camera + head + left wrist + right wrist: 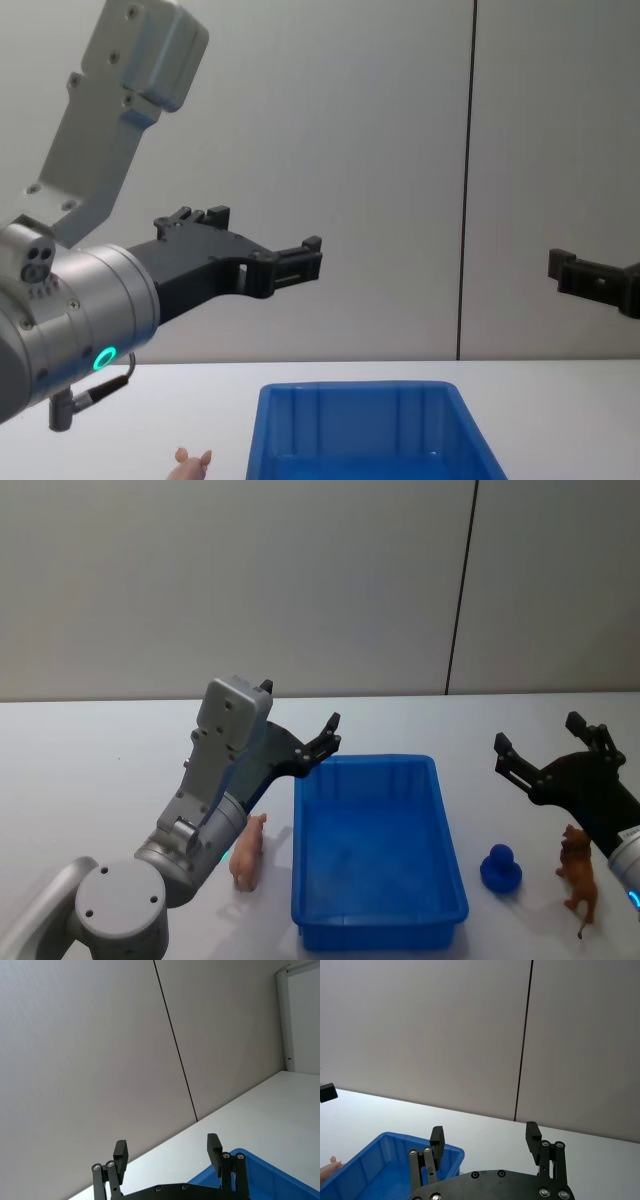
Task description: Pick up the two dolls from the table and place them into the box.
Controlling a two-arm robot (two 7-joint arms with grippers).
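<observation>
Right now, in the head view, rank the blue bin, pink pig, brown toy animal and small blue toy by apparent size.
1. blue bin, by far the largest.
2. pink pig and brown toy animal: they look about alike, so I won't rank them.
3. small blue toy, the smallest.

One table (100, 750). One blue box (380, 935), with nothing counted inside it. Two animal dolls on the tabletop: one peach-pink pig (247, 852) and one brown four-legged figure (578, 875). One small blue toy (500, 868), which makes three small toys in all. Two grippers, the left gripper (328, 740) and the right gripper (538, 735), each with two dark fingers.
</observation>
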